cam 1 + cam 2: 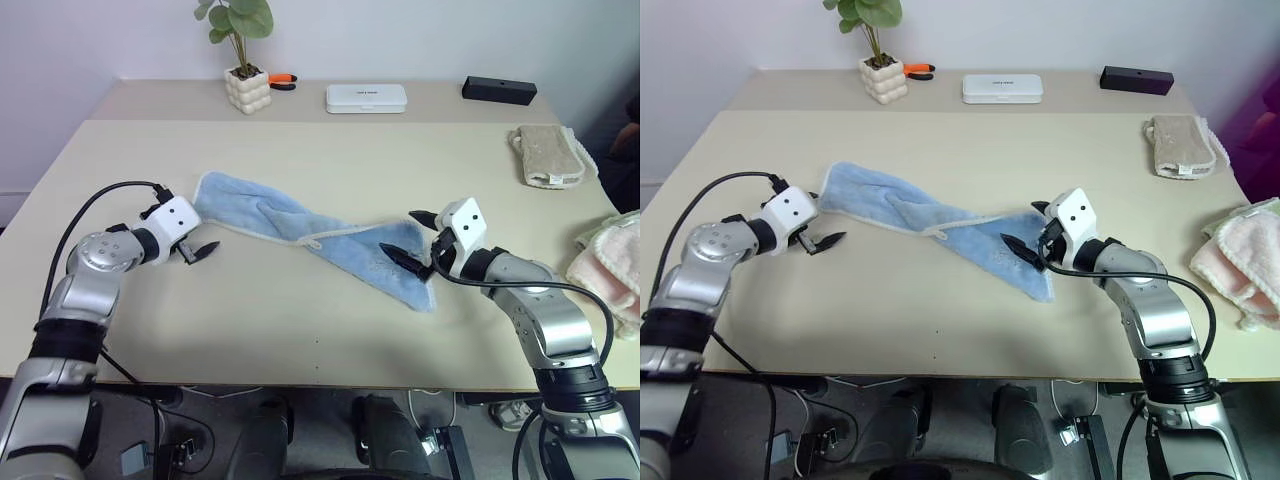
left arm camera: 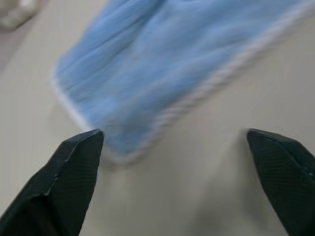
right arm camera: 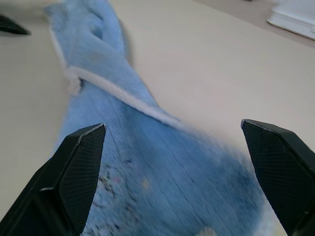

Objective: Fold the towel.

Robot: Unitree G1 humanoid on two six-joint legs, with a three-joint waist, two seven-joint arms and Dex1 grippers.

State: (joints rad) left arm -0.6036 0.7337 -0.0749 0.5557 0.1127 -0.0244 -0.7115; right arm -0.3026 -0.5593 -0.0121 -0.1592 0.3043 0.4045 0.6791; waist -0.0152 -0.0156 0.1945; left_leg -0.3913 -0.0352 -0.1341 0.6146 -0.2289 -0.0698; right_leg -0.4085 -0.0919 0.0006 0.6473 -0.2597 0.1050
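The beige worktop [image 1: 300, 330] carries everything, and its near edge is cut off by the robot's arms. The light blue towel [image 1: 290, 225] lies across its middle in a twisted, rumpled band running from just ahead of the left pincer [image 1: 200, 250] to under the tips of the right pincer [image 1: 415, 245]; how its layers overlap at the twist is hard to make out.

Well off to the outer side of the right pincer, a pink-and-cream towel pile [image 1: 610, 265] is cut by the picture's edge. Somewhat farther in and beyond it sits a folded beige towel [image 1: 550, 155].

Far beyond both pincers, on the rear strip of the worktop, stand a potted plant [image 1: 245, 85], a white case [image 1: 366, 97] and a black box [image 1: 498, 90]; a small orange-handled tool [image 1: 283, 80] shows beside the pot, partly hidden by it.

The left arm bends in from the side, its pincer pointing forward and slightly down, spread wide and holding nothing, the towel's bordered corner just ahead of its tips. In the left wrist view that corner is blurred.

The right arm reaches forward and inward, its pincer wide open over the towel's near end, gripping nothing.
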